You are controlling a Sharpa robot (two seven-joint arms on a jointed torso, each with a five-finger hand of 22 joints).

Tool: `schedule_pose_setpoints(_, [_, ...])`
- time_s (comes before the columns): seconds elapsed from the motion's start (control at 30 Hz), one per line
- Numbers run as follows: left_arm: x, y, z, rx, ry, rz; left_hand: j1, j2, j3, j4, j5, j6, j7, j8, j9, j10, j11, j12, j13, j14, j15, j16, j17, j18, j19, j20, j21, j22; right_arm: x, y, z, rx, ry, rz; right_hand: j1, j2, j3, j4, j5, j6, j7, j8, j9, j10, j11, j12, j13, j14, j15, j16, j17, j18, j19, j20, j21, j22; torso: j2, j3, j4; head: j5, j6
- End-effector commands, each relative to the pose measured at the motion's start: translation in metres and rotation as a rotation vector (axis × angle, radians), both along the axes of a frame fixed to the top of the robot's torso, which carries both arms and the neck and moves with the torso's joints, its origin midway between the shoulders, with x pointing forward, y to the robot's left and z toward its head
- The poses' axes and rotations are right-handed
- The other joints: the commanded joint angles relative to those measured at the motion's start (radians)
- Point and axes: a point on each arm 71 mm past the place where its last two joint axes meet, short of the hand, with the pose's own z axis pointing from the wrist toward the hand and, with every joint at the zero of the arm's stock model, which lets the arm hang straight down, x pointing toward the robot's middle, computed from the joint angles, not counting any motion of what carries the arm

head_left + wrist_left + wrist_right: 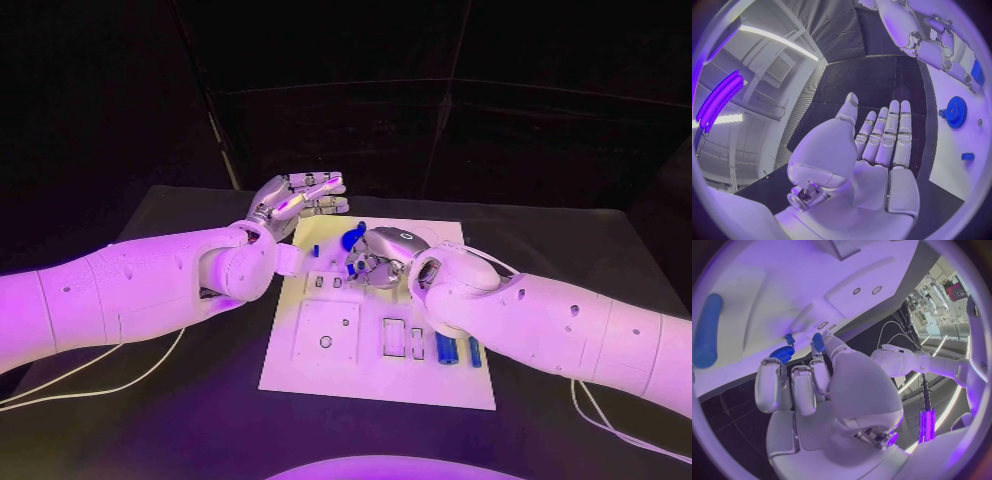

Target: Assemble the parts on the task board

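The white task board (361, 370) lies in the middle of the black table. A blue gear (352, 238) stands near its far end, also seen in the left wrist view (957, 112) and the right wrist view (784, 353). My right hand (378, 256) hovers just beside the gear and pinches a small blue part (818, 342) between thumb and a fingertip. My left hand (296, 200) is raised above the board's far left corner, palm flat and fingers (889, 135) straight, holding nothing. Two blue cylinders (446, 349) lie near the board's right edge. Another small blue piece (316, 250) sits left of the gear.
The board has several rectangular slots (394, 337) and a raised plate with holes (329, 330) on its near half. White cables (87, 385) trail over the table at the left. Black table surface (577, 250) surrounds the board.
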Motion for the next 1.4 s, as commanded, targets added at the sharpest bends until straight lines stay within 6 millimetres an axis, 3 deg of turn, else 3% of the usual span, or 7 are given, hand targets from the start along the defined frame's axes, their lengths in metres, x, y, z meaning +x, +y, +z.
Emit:
schedule_pose_setpoints(0.03, [0.001, 0.0, 0.002, -0.004, -0.014, 0.002, 0.0, 0.011, 0.003, -0.004, -0.003, -0.003, 0.049, -0.004, 0.0, -0.003, -0.001, -0.003, 0.0, -0.003, 0.003, -0.006, -0.002, 0.011, 0.003, 0.002, -0.006, -0.001, -0.001, 0.002, -0.003, -0.045, 0.007, -0.012, -0.012, 0.002, 0.005, 0.0, 0.002, 0.04, -0.028, 0.002, 0.012, -0.001, -0.007, -0.005, 0.0, 0.062, -0.009, -0.001, 0.045, 0.001, -0.002, -0.008, 0.004, -0.001, 0.0, 0.0004, -0.0009, 0.004, -0.003])
schedule_pose_setpoints(0.37, [0.001, -0.001, 0.002, -0.003, -0.012, 0.001, 0.0, 0.011, 0.003, -0.005, -0.003, -0.003, 0.049, -0.004, 0.0, -0.003, -0.001, -0.003, 0.0, -0.003, 0.003, -0.006, -0.002, 0.011, 0.003, 0.002, -0.006, -0.002, -0.003, 0.008, -0.01, -0.057, 0.027, -0.013, -0.015, -0.002, 0.005, -0.001, 0.001, 0.041, -0.028, 0.002, 0.012, 0.0, -0.007, -0.004, 0.0, 0.062, -0.01, -0.001, 0.044, 0.002, -0.002, -0.009, 0.003, -0.002, 0.0, 0.0002, -0.0007, 0.013, -0.008])
schedule_pose_setpoints(0.97, [0.001, -0.003, 0.002, -0.004, -0.008, -0.005, 0.0, 0.011, 0.003, -0.005, -0.003, -0.003, 0.049, -0.004, 0.0, -0.003, -0.001, -0.003, 0.0, -0.003, 0.003, -0.006, -0.002, 0.011, 0.003, 0.002, -0.006, -0.002, -0.004, 0.014, -0.016, -0.05, 0.059, -0.025, -0.022, -0.007, 0.004, 0.0, -0.003, 0.041, -0.028, 0.0, 0.012, 0.001, -0.007, -0.004, 0.002, 0.061, -0.01, -0.002, 0.043, 0.002, -0.003, -0.009, 0.002, -0.004, -0.001, 0.002, -0.001, 0.011, -0.007])
schedule_pose_setpoints(1.2, [0.001, -0.003, 0.002, -0.005, -0.007, -0.007, 0.0, 0.011, 0.003, -0.005, -0.003, -0.003, 0.049, -0.004, 0.0, -0.003, -0.001, -0.003, 0.0, -0.003, 0.003, -0.006, -0.002, 0.011, 0.003, 0.002, -0.006, -0.002, -0.004, 0.014, -0.018, -0.057, 0.068, -0.026, -0.022, -0.008, 0.005, -0.001, -0.003, 0.04, -0.028, 0.0, 0.012, 0.001, -0.007, -0.004, 0.001, 0.061, -0.01, -0.002, 0.043, 0.002, -0.003, -0.009, 0.002, -0.004, -0.001, -0.0001, 0.0012, 0.006, -0.006])
schedule_pose_setpoints(1.4, [0.001, -0.003, 0.002, -0.005, -0.007, -0.007, 0.0, 0.011, 0.003, -0.005, -0.003, -0.003, 0.049, -0.004, 0.0, -0.003, -0.001, -0.003, 0.0, -0.003, 0.003, -0.006, -0.002, 0.011, 0.003, 0.002, -0.006, -0.002, -0.005, 0.013, -0.018, -0.061, 0.072, -0.024, -0.022, -0.008, 0.005, -0.001, -0.003, 0.04, -0.028, 0.0, 0.012, 0.0, -0.007, -0.004, 0.001, 0.061, -0.01, -0.002, 0.043, 0.002, -0.003, -0.009, 0.002, -0.004, 0.0, 0.0015, -0.0006, 0.009, -0.006])
